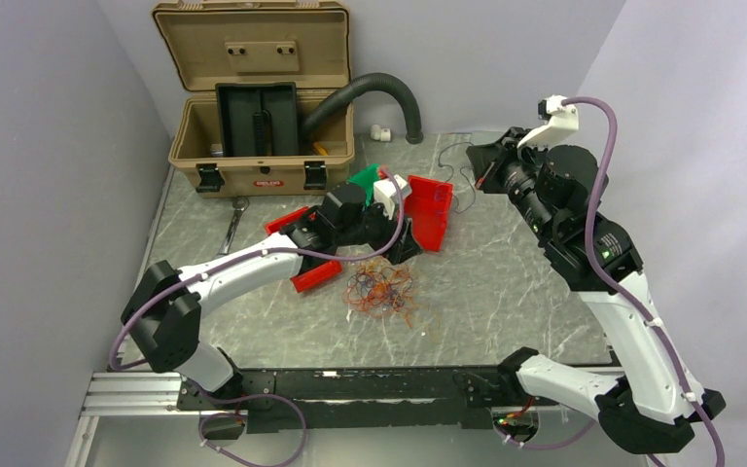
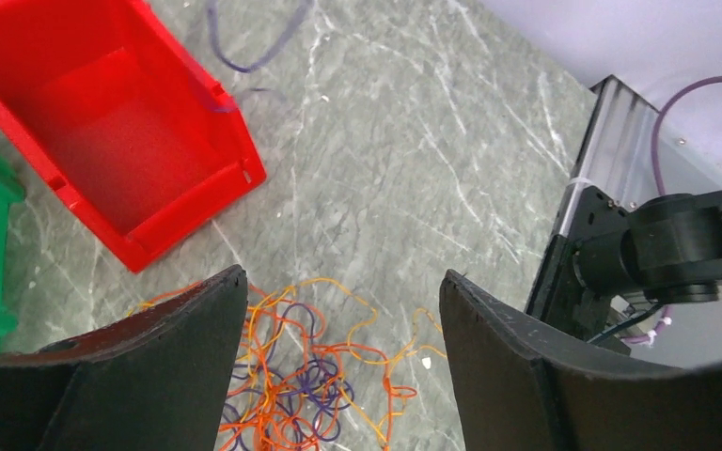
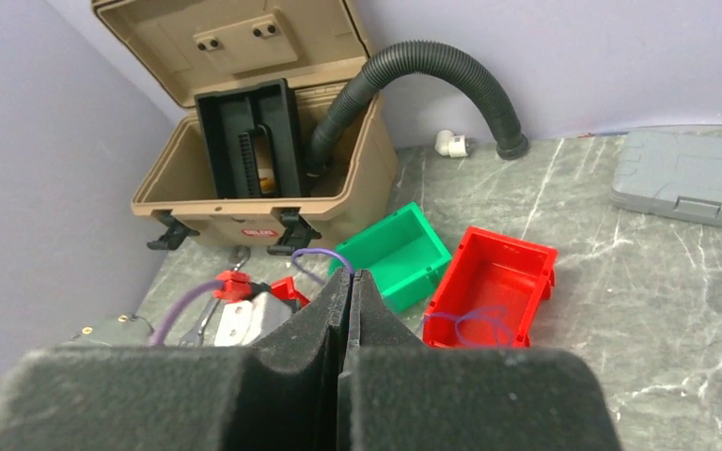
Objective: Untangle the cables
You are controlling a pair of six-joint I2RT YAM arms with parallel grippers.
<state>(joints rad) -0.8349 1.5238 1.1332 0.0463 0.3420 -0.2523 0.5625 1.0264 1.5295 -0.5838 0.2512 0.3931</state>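
The cables (image 1: 381, 290) lie as a loose tangle of orange, red, yellow and dark purple strands on the marble table, in front of the left arm. In the left wrist view the tangle (image 2: 291, 376) shows below and between my black fingers. My left gripper (image 2: 343, 282) is open and empty well above the table, behind the tangle, and also shows in the top view (image 1: 404, 241). My right gripper (image 3: 350, 277) is shut on a thin purple cable strand (image 3: 320, 250) at its tips and is raised at the back right (image 1: 479, 163). More purple strand (image 3: 479, 312) lies by the red bin.
A red bin (image 1: 430, 209) and a green bin (image 1: 365, 177) sit behind the tangle. Another red bin (image 1: 316, 277) lies under the left arm. An open tan case (image 1: 253, 107) with a black corrugated hose (image 1: 389, 89) stands at the back. A wrench (image 1: 231, 226) lies at the left, and a grey box (image 3: 686, 178) at the right.
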